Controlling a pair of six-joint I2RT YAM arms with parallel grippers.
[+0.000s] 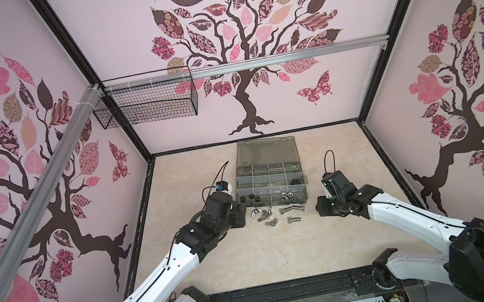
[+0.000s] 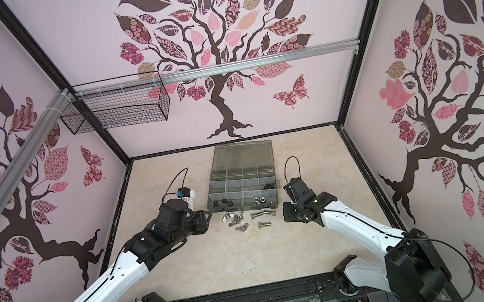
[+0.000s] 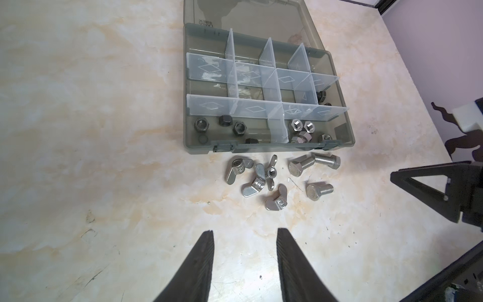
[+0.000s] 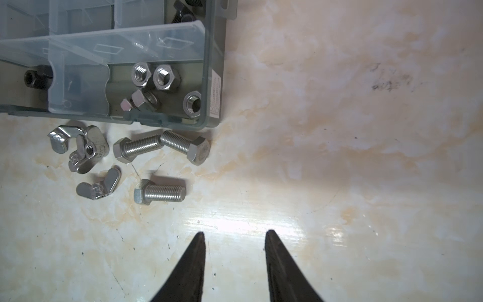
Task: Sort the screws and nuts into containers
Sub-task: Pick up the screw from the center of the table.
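Tree-mural walls point(image 1: 292, 100), seemingly marble tabletop point(image 1: 251, 256)

Light fell soft and even from above, bright on the pale tabletop point(image 4: 339, 104), where a white glare patch sat just ahead of the right gripper point(image 4: 234, 232) — a broad grey shadow beyond it — while both top views bowed the walls point(image 1: 19, 162) at their edges yet were sharp in the middle.

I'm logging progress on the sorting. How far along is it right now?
Done: black hex nuts and silver hex nuts lie in separate compartments along the near edge of the organizer case. In hand: nothing; the left gripper and right gripper are open and empty above the table. Left: the wing nuts and three silver bolts lie loose in front of the case.
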